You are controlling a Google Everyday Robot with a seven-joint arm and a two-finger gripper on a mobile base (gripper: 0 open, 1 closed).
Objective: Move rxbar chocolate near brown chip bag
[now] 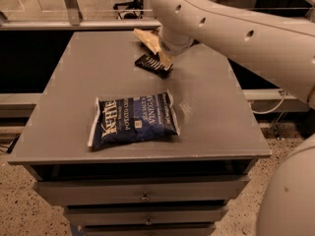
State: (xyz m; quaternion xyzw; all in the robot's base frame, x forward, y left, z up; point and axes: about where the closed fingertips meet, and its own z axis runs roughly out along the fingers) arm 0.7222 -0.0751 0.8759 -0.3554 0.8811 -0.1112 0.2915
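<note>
The rxbar chocolate, a small flat dark wrapper, lies on the far middle of the grey table. Right behind it, touching or nearly touching, is the brown chip bag. Only the bag's pale tan end shows; the rest is hidden by my white arm. My gripper is at the arm's end, just over the far right end of the rxbar, and the wrist mostly covers it.
A dark blue Kettle chip bag lies flat in the near middle of the table. Drawers run below the table's front edge. A glass rail runs behind the table, and a rounded white body part fills the lower right.
</note>
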